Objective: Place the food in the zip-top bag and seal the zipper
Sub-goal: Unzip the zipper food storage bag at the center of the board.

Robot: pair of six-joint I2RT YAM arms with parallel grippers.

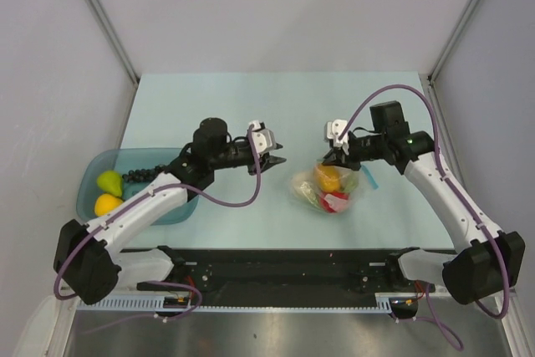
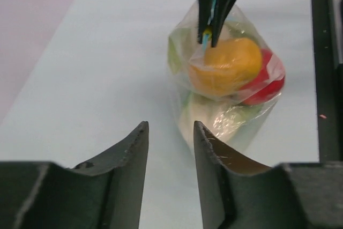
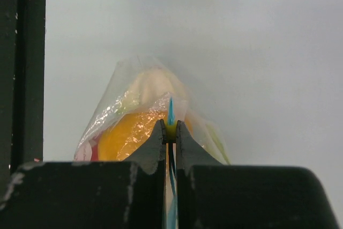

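Note:
The clear zip-top bag (image 1: 324, 191) hangs from my right gripper between the arms. It holds an orange fruit (image 2: 225, 65), a red apple (image 2: 265, 88) and pale lettuce (image 2: 214, 115). My right gripper (image 3: 170, 130) is shut on the blue zipper (image 3: 171, 110) at the bag's mouth. In the top view the right gripper (image 1: 332, 159) sits at the bag's far edge. My left gripper (image 1: 277, 156) hovers just left of the bag, apart from it. In the left wrist view the left gripper (image 2: 170, 132) is open with only bare table between its fingers.
A teal bowl (image 1: 90, 170) stands at the left near my left arm. It holds a yellow-green fruit (image 1: 109, 181) and a yellow-orange fruit (image 1: 107, 204). Grey walls enclose the table on three sides, and a black rail (image 1: 276, 267) runs along the near edge.

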